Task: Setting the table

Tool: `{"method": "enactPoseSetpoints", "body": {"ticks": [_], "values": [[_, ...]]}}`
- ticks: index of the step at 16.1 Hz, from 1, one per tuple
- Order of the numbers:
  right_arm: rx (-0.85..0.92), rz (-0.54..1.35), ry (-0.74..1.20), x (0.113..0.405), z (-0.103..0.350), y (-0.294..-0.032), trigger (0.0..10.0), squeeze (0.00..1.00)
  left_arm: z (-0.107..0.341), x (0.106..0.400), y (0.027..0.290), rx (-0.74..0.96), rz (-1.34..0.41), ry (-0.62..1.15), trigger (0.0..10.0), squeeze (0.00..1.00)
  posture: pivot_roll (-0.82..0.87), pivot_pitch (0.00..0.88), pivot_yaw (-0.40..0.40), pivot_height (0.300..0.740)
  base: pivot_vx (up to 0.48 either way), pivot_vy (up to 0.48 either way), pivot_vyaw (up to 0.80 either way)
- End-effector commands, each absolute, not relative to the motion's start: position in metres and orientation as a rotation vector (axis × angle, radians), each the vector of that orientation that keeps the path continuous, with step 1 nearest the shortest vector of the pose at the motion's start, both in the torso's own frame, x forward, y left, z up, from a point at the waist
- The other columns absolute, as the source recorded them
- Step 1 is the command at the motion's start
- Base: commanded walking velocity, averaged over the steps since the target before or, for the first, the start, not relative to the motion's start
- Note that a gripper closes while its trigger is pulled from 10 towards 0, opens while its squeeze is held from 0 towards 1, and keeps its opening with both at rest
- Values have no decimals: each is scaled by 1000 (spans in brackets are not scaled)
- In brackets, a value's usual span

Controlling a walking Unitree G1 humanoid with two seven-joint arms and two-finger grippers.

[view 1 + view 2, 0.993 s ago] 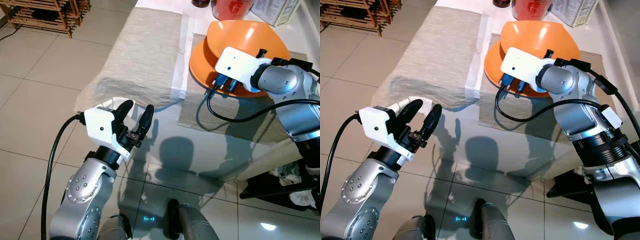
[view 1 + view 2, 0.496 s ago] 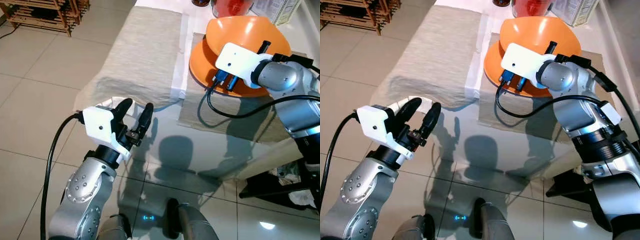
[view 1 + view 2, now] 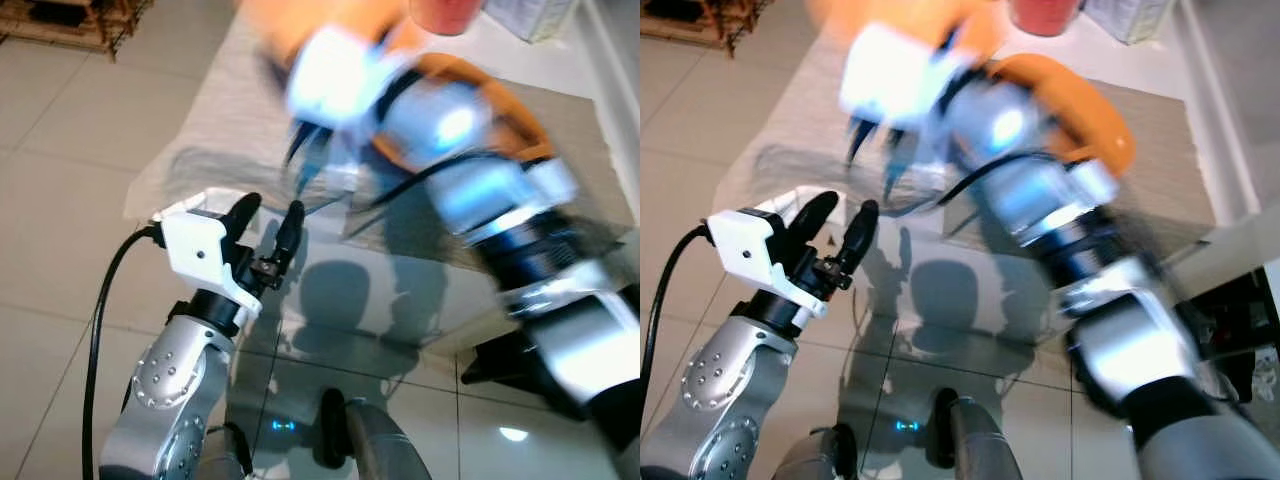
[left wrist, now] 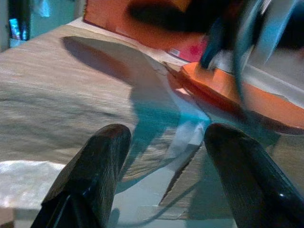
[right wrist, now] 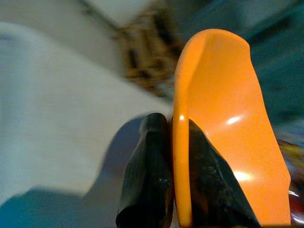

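Right gripper: fingers pinched on rim of orange bowl, held above grey placemat | left gripper: fingers spread, empty, at table's near edge | orange plate on table, blurred

orange plate: 1 | placemats: 2 | red jar: 1 | pincers: 2 | tabletop: 1
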State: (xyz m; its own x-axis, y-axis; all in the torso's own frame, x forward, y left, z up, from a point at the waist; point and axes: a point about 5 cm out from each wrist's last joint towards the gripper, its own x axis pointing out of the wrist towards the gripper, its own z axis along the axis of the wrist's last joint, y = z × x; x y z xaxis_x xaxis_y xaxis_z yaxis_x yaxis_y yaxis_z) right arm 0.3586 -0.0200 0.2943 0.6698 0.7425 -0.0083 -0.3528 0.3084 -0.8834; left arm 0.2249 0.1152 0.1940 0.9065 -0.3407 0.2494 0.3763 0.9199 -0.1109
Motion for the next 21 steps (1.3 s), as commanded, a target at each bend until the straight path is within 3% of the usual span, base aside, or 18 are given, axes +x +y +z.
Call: {"method": "enactPoseSetpoints", "body": {"ticks": [1, 3, 4, 5, 6, 7, 8, 14, 17, 21], "values": [[-1041, 777, -446, 359, 293, -21, 0, 0, 197, 220, 115, -154, -366, -240, 10000, 0, -50, 258, -113, 740, 0, 0, 0], [-1080, 869, -411, 357, 283, -11, 0, 0, 197, 219, 117, -152, -350, -241, 10000, 0, -42, 259, -119, 740, 0, 0, 0], [-1100, 876, -386, 359, 283, -12, 1137, 0, 198, 218, 117, -153, -347, -242, 10000, 0, -44, 260, -119, 740, 0, 0, 0], [-1097, 865, -361, 361, 282, -14, 6863, 0, 198, 218, 117, -152, -346, -243, 10000, 0, -46, 260, -118, 740, 0, 0, 0], [-1095, 867, -329, 363, 280, -16, 10000, 0, 198, 218, 117, -152, -346, -243, 10000, 0, -48, 258, -116, 740, 0, 0, 0], [-1118, 852, -279, 365, 277, -21, 10000, 922, 198, 218, 116, -152, -348, -243, 10000, 0, -51, 257, -114, 740, 0, 0, 0], [-1150, 826, -253, 367, 277, -26, 10000, 1000, 199, 219, 116, -151, -349, -244, 10000, 0, -50, 258, -113, 740, 0, 0, 0], [-1090, 815, -251, 363, 292, -37, 10000, 1000, 200, 221, 117, -152, -353, -250, 10000, 0, -57, 249, -101, 740, 0, 0, 0], [-795, 989, -317, 342, 310, -43, 10000, 1000, 201, 223, 117, -164, -361, -254, 10000, 0, -60, 238, -91, 740, 0, 0, 0], [-570, 972, -394, 334, 329, -65, 10000, 1000, 201, 225, 121, -157, -356, -254, 10000, 0, -60, 226, -86, 740, 0, 0, 0]]}}
